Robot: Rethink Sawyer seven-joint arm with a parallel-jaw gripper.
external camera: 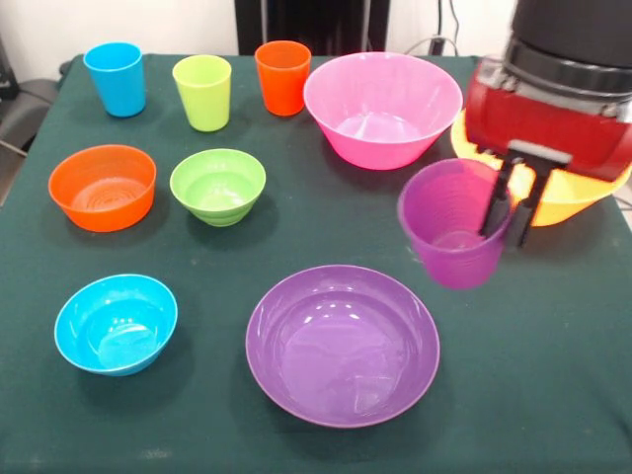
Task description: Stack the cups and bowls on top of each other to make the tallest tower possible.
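While the gripper [512, 212] straddled the upright purple cup's [453, 237] right wall, 1 finger inside, clamped on it, that cup hung in the air over the table's [296, 247] right half.
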